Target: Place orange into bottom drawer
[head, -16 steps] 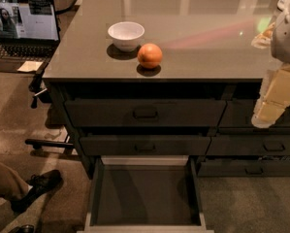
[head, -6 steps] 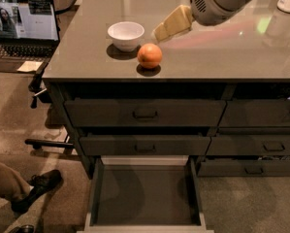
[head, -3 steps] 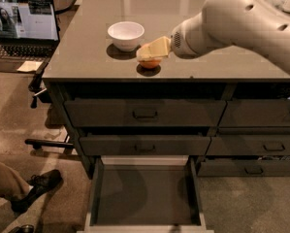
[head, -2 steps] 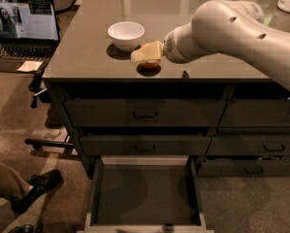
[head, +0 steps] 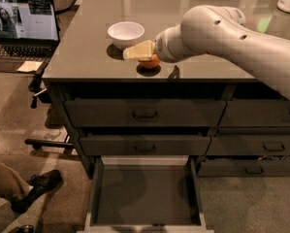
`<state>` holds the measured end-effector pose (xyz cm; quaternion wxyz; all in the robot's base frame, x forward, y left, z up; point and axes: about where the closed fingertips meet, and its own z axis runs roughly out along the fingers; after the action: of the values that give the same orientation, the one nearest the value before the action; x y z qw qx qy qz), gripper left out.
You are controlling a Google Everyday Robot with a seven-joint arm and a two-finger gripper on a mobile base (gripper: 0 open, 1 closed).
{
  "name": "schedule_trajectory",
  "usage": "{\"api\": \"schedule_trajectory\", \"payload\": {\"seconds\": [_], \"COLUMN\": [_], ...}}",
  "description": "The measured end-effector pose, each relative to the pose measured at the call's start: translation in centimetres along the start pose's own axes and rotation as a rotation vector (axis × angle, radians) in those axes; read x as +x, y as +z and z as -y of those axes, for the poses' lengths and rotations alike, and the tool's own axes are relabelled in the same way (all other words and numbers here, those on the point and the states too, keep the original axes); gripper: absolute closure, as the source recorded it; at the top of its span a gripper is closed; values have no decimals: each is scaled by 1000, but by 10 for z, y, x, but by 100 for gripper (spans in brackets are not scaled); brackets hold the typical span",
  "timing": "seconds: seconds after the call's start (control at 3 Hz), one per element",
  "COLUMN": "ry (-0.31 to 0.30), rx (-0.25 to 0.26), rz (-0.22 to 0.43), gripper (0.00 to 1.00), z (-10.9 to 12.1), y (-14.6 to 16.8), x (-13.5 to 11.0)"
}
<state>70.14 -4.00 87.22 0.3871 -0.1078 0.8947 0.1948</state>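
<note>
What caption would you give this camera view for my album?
Robot's claw at the orange beside the white bowl, with the bottom drawer open below.

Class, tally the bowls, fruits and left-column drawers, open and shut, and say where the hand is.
bowl: 1
orange: 1
shut drawers: 2
open bottom drawer: 1
Total: 5
The hand is over the orange, beside the bowl.
</note>
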Motion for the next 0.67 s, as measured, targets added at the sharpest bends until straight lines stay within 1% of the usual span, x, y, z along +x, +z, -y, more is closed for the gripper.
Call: {"api": "schedule_trajectory", "payload": {"seconds": [0.67], "ry": [1], "rx": [-28], "rz": [8], "gripper": [0], "z": [-16], "y": [7], "x": [-10]}}
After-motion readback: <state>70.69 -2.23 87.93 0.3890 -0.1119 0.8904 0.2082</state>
